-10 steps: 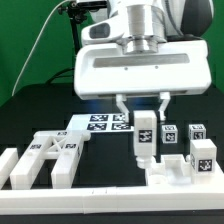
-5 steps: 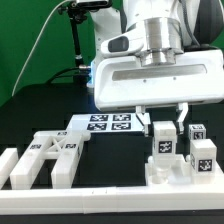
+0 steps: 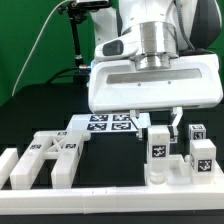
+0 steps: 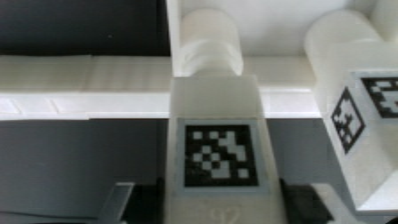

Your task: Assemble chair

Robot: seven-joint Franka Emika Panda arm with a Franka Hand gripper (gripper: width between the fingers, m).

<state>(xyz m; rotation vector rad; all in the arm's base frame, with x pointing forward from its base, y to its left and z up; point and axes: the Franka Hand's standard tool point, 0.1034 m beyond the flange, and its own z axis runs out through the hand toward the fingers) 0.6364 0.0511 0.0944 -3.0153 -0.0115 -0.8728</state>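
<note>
My gripper is shut on a white chair leg bar with a black-and-white tag, held upright. The bar's lower end stands at a white chair slab near the front on the exterior view's right; I cannot tell if it touches. In the wrist view the bar runs down the middle between my fingers, its far end over the white slab. Another tagged white chair part stands right beside it.
Two tagged upright white blocks stand to the exterior view's right of the held bar. A ladder-shaped white part and a long bar lie on the left. The marker board lies behind. A white rail edges the table front.
The gripper has carried the bar toward the exterior view's right and lowered it onto the area of the slab. The grip has stayed the same.
</note>
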